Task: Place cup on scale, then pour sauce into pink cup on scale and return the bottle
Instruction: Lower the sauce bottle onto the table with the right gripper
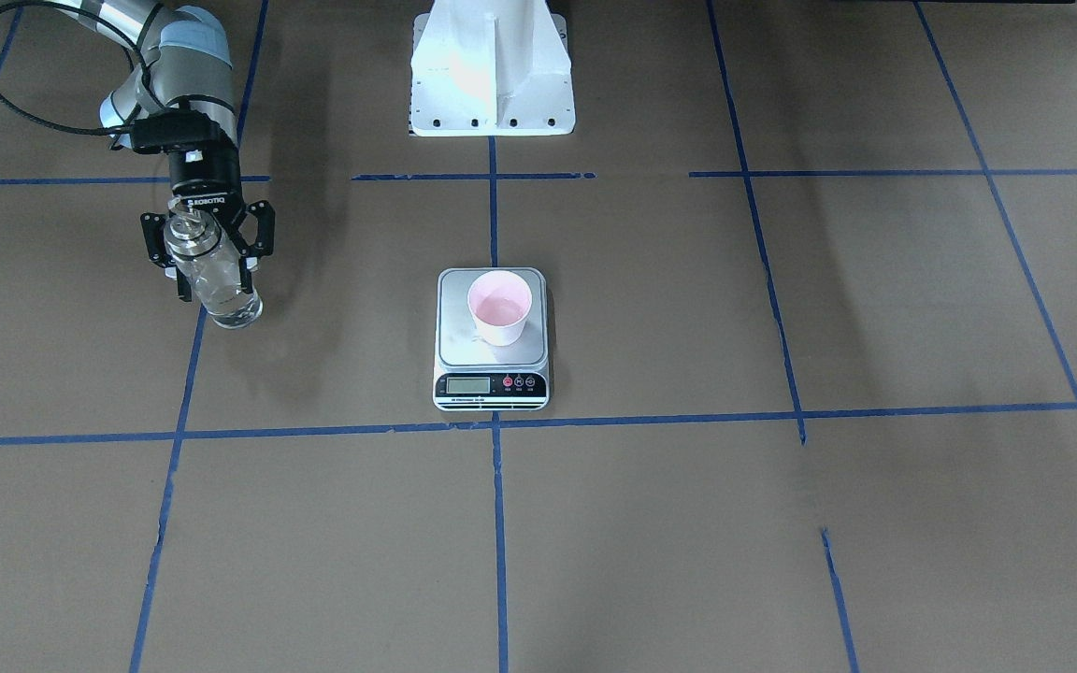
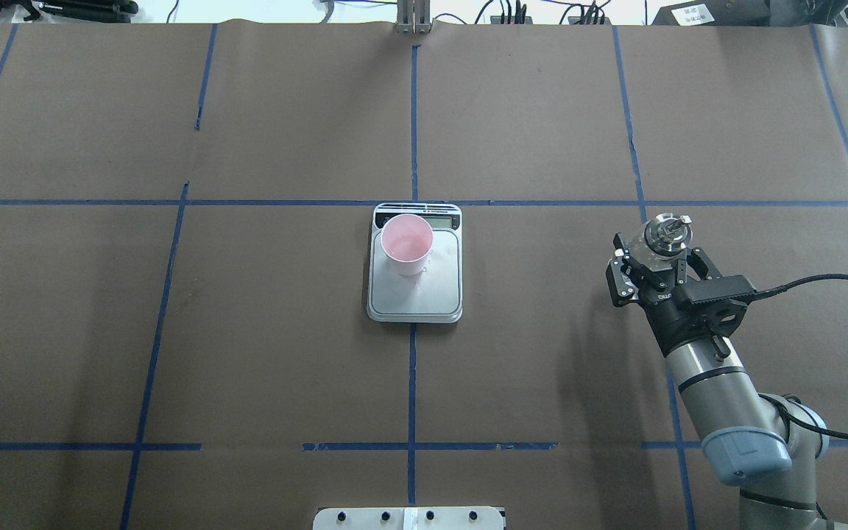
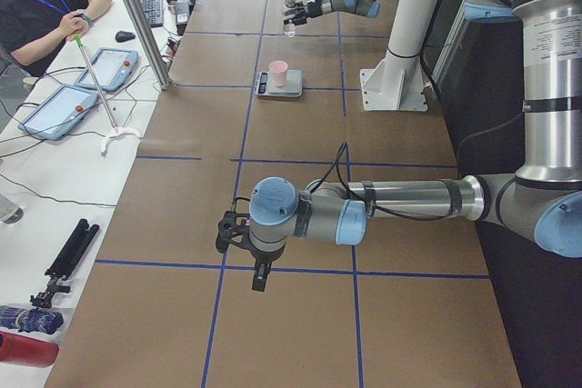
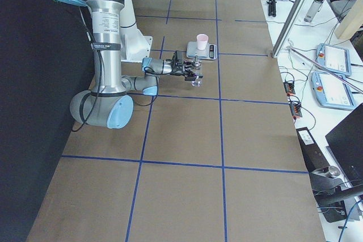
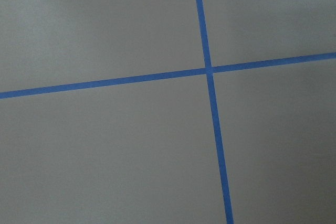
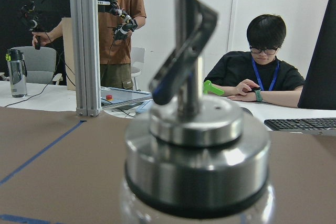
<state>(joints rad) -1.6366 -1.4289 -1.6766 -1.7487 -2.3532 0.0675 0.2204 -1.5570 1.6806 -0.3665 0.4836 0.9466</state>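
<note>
- Cup [image 1: 499, 307]: upright on the scale [image 1: 460, 348], on its plate and inside the plate's edges.
- Bottle [image 2: 668, 231]: upright, well apart from the scale on the robot's right, with its spout on top. I cannot tell whether its base touches the surface [image 1: 688, 523].
- Sauce [image 1: 234, 307]: clear, seen through the bottle's glass.
- Right hand [image 1: 214, 280]: clenched on the bottle, one finger on each side of the glass below the collar.
- Left hand [image 3: 229, 232]: high over the surface, far from the scale on the robot's left. I cannot tell whether it is released or clenched.
</note>
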